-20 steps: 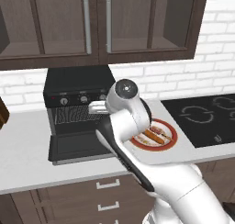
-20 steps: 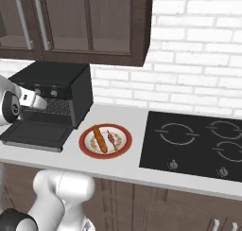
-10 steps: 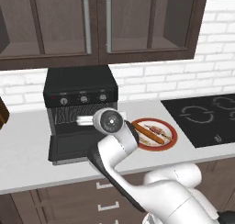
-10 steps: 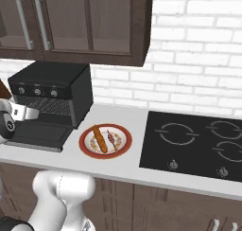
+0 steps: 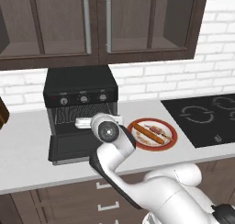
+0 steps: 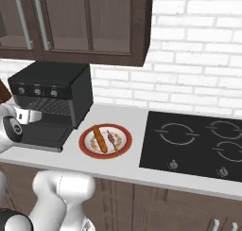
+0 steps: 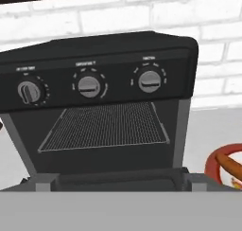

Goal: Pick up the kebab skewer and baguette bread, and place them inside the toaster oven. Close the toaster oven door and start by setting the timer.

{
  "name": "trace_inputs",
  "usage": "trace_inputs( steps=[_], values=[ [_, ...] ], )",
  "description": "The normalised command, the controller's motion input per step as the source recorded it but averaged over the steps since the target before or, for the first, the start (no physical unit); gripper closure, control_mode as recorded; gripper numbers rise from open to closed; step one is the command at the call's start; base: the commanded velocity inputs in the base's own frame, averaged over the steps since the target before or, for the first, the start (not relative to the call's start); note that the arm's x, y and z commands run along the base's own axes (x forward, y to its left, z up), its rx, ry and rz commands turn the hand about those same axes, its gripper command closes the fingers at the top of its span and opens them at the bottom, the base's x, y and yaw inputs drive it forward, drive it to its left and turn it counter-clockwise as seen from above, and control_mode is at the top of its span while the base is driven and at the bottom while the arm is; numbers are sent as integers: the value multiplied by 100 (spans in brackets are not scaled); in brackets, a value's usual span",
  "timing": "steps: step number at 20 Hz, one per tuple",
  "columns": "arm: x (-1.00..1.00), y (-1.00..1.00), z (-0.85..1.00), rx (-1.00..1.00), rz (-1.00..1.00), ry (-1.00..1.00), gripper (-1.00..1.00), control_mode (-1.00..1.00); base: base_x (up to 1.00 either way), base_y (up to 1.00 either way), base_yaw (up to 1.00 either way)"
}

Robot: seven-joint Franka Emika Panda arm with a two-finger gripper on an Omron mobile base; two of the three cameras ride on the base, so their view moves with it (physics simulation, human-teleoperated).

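Two food items, kebab skewer (image 6: 110, 139) and baguette bread (image 6: 99, 139), lay on a plate (image 6: 88, 145) at frame centre, right of the toaster oven (image 5: 80, 87); its toaster oven door (image 5: 73, 146) hung open. Claw spread wide, empty. Advice: swing right, descend over the skewer. Versus earlier: arm had dropped lower, toward the oven.

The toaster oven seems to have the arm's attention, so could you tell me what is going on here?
The toaster oven stands with its door dropped open and the wire rack bare. The robot's pincer hovers open just in front of the opening, holding nothing. The kebab skewer and the baguette bread lie side by side on the red-rimmed plate beside the oven, so neither has been loaded yet.
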Motion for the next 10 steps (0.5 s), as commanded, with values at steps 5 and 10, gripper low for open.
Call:
trace_inputs(
  steps=[5,10],
  values=[
    [24,10,-17,0,0,-12,-100,-100,0,0,0],
    [21,14,-27,0,0,-8,-100,-100,0,0,0]
  ],
)
